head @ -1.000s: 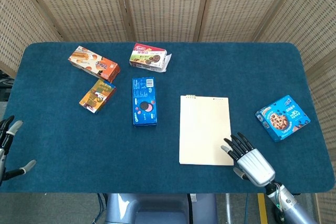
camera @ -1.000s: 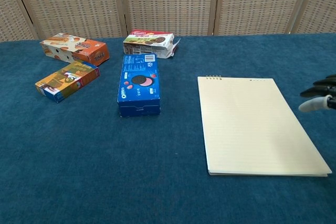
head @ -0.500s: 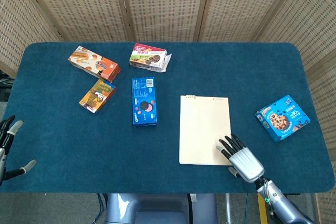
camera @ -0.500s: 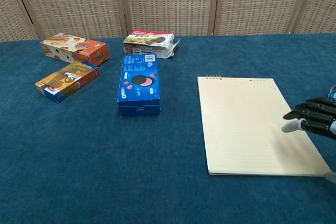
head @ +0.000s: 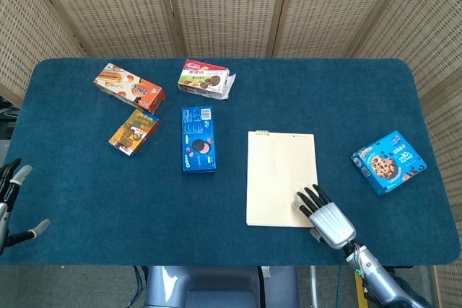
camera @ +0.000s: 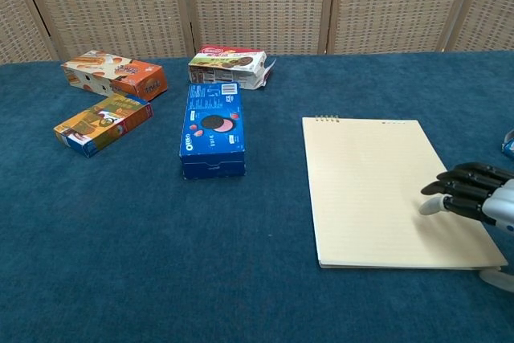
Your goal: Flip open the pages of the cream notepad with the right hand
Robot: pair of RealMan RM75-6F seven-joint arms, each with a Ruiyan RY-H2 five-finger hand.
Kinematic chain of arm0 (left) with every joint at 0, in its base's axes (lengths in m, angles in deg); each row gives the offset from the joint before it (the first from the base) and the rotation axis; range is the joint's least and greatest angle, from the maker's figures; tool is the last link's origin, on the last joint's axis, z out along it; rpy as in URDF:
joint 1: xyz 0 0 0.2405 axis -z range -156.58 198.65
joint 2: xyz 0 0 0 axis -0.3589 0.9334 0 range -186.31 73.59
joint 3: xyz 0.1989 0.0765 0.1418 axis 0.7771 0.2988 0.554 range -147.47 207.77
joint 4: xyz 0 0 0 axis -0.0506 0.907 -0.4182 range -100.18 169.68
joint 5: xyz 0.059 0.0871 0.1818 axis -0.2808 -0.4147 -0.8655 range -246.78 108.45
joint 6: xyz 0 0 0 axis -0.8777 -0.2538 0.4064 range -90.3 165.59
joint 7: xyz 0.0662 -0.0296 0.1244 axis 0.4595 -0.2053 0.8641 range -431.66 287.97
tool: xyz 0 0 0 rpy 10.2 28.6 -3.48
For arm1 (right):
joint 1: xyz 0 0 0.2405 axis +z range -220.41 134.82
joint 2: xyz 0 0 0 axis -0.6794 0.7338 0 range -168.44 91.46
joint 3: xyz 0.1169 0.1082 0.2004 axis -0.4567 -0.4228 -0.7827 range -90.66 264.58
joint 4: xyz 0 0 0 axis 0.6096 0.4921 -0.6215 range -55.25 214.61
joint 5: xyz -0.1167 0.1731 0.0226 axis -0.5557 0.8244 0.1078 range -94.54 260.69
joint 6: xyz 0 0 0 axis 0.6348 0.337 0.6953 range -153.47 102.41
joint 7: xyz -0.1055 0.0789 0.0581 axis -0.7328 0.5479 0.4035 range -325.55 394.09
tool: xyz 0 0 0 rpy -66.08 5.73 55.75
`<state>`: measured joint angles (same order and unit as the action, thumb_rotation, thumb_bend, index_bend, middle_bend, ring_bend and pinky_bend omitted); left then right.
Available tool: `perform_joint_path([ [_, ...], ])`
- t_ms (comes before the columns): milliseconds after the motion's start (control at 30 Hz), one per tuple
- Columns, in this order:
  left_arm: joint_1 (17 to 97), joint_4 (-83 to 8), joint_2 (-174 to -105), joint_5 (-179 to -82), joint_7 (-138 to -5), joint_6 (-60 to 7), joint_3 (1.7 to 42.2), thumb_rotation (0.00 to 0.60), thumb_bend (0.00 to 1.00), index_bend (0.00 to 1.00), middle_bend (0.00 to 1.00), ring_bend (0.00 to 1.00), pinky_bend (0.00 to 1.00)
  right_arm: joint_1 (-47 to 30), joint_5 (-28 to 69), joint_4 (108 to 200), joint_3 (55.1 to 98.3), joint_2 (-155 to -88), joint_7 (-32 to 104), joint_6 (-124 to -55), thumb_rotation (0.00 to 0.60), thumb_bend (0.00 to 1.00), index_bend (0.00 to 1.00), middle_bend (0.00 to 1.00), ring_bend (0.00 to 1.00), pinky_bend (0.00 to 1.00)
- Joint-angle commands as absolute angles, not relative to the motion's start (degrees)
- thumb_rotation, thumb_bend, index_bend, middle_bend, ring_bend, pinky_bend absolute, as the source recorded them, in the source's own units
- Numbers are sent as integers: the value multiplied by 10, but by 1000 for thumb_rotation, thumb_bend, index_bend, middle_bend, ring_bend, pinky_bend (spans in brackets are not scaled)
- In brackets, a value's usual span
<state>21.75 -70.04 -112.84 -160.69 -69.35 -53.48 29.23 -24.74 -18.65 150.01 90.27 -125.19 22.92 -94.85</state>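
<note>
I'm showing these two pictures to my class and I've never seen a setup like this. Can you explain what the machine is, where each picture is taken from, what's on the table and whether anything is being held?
This is a robot with two arms, each ending in a mechanical hand with fingers. A person steers it remotely. Both pictures show one moment: the head view looks down from above, the chest view looks across from lower down.

On the blue table lies a cream notepad, closed and flat, its spiral binding at the far edge. Around it lie snack boxes: a blue Oreo box, two orange boxes, a red and white box and a blue cookie box.

The right hand reaches over the notepad's near right corner with its fingers spread; it holds nothing. The left hand sits at the table's left edge, only partly visible, also holding nothing.
</note>
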Motion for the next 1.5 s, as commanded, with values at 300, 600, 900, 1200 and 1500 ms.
perform_joint_path([
  [300, 218, -700, -1128, -1607, -694, -534, 292, 600, 0, 0, 0, 0, 0, -240, -171, 1488, 902, -1263, 224, -947, 600, 349, 205, 140, 0, 41],
  [600, 219, -700, -1128, -1606, -694, -533, 292, 600, 0, 0, 0, 0, 0, -236, -160, 1478, 899, -1276, 229, -952, 600, 466, 254, 194, 34, 62],
  [900, 220, -701, -1128, -1605, -693, -531, 292, 600, 0, 0, 0, 0, 0, -231, -155, 1460, 897, -1293, 234, -958, 600, 620, 301, 273, 119, 107],
  [1200, 220, -701, -1128, -1603, -693, -529, 292, 600, 0, 0, 0, 0, 0, -226, -153, 1454, 896, -1299, 239, -961, 600, 592, 317, 291, 139, 131],
  [1500, 221, -701, -1128, -1604, -693, -528, 292, 600, 0, 0, 0, 0, 0, -216, -157, 1422, 887, -1320, 254, -978, 600, 542, 365, 309, 166, 165],
])
